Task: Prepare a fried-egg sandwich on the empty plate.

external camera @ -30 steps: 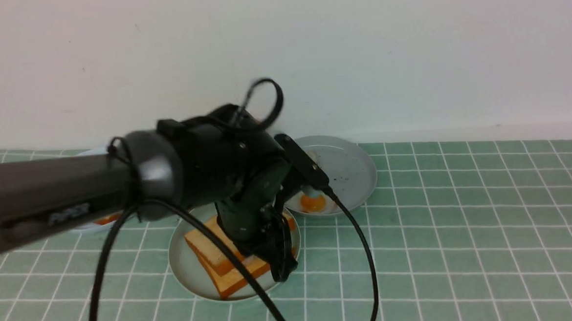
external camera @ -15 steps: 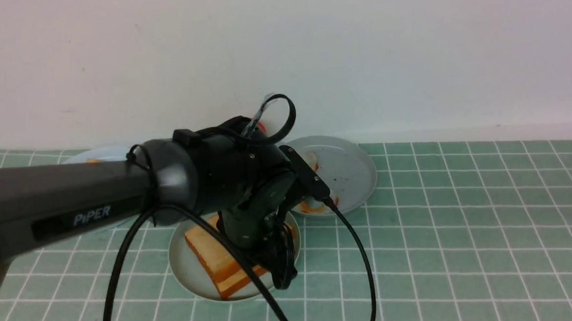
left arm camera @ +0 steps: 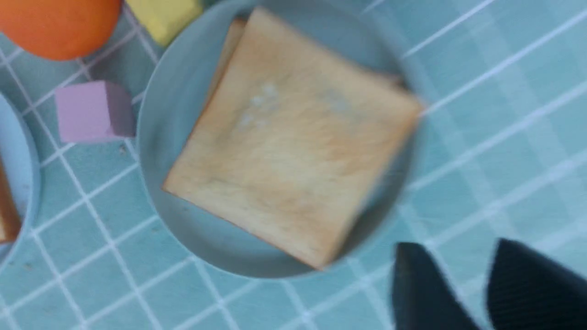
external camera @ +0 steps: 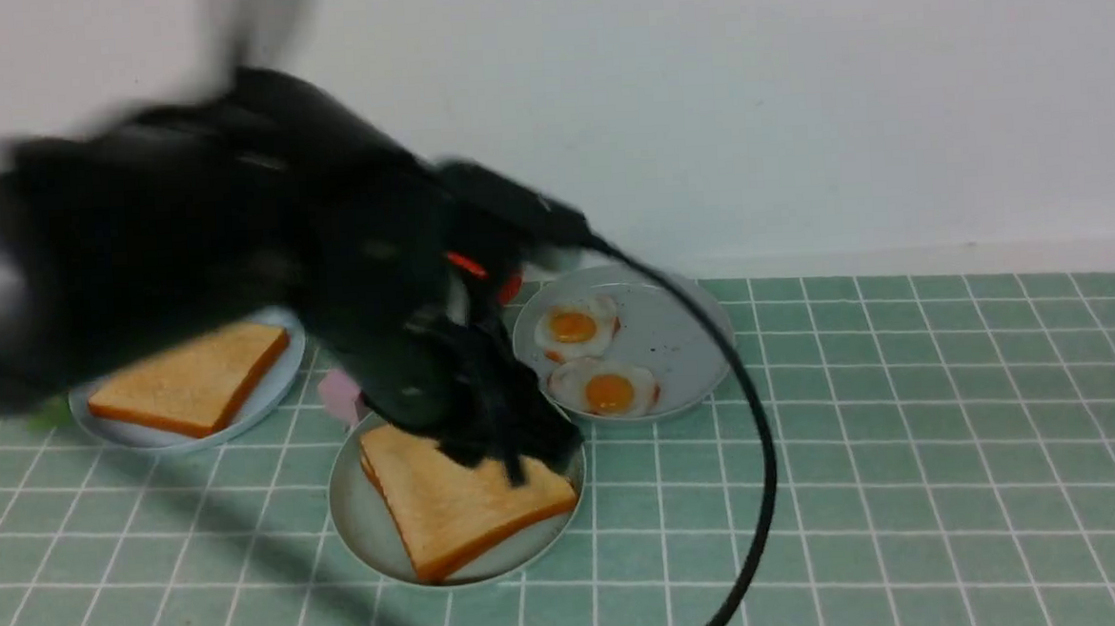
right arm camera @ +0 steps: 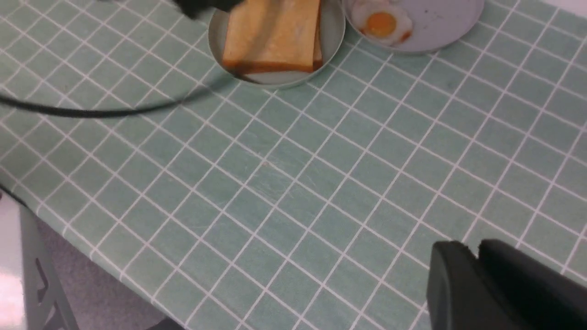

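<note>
toast stack (external camera: 463,509) on front plate (external camera: 359,524)

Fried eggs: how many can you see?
2, both on the grey-blue plate at the back: one fried egg farther away, the other nearer. Another may be hidden inside the sandwich.

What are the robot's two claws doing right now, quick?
Left gripper: half open, holding nothing, beside the round pale mint-green plate.
Right gripper: fingers together, holding nothing, above the green checked tablecloth.
</note>
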`<state>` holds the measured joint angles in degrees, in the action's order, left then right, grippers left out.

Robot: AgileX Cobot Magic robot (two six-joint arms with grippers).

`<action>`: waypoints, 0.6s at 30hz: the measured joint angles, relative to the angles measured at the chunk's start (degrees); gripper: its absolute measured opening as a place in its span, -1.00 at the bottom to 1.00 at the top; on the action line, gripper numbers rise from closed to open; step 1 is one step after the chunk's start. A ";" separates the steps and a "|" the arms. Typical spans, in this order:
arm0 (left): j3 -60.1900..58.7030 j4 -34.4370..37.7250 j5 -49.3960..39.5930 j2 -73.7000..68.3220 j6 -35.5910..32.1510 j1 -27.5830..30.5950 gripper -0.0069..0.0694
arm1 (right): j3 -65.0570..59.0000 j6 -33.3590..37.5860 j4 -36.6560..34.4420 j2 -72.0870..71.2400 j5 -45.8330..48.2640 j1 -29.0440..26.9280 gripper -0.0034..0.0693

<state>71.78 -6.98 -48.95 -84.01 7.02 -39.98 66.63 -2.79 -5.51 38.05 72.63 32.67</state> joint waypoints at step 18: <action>-59.65 17.98 52.91 69.92 -2.18 0.00 -0.85 | -8.54 -10.81 7.55 -23.28 -0.99 0.00 -0.94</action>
<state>12.13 11.00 3.96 -14.09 4.84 -39.98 58.09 -13.60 2.04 14.77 71.64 32.67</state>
